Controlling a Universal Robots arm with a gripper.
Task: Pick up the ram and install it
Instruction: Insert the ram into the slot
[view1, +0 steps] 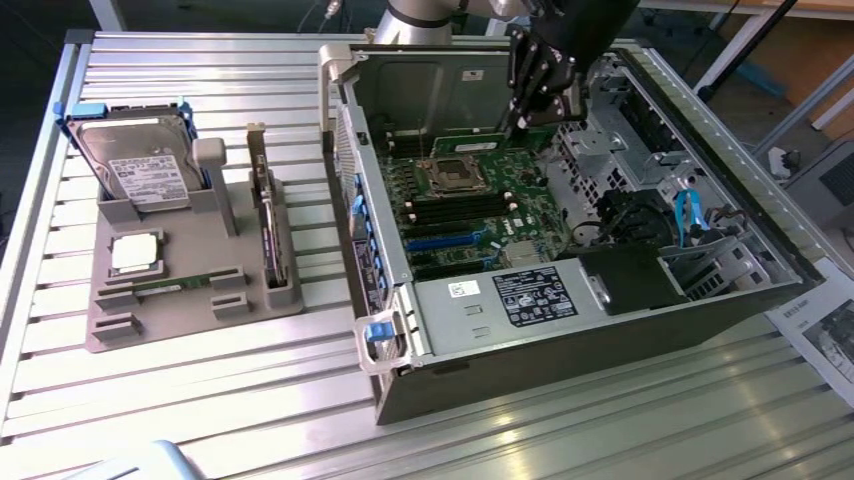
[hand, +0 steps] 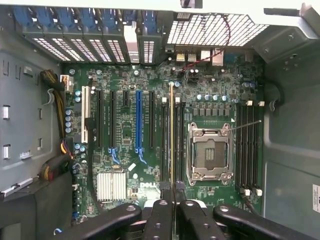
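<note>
The ram (hand: 171, 135), clamped edge-on in the jaws, hangs over the memory slots (hand: 180, 145) beside the empty processor socket (hand: 207, 152), well clear of the computer case (view1: 534, 340) walls.

We see a ribbed metal counter (view1: 200, 400) of long pale slats. Directly on it, toward the exterior view's left, sits a grey moulded holder (view1: 174, 290). Near it, toward the exterior view's right, an open computer case (view1: 534, 345) lies on its side. A printed sheet (view1: 825, 335) rests at the right edge, and a pale object (view1: 147, 462) – partly cut off – shows at the near edge.
</note>
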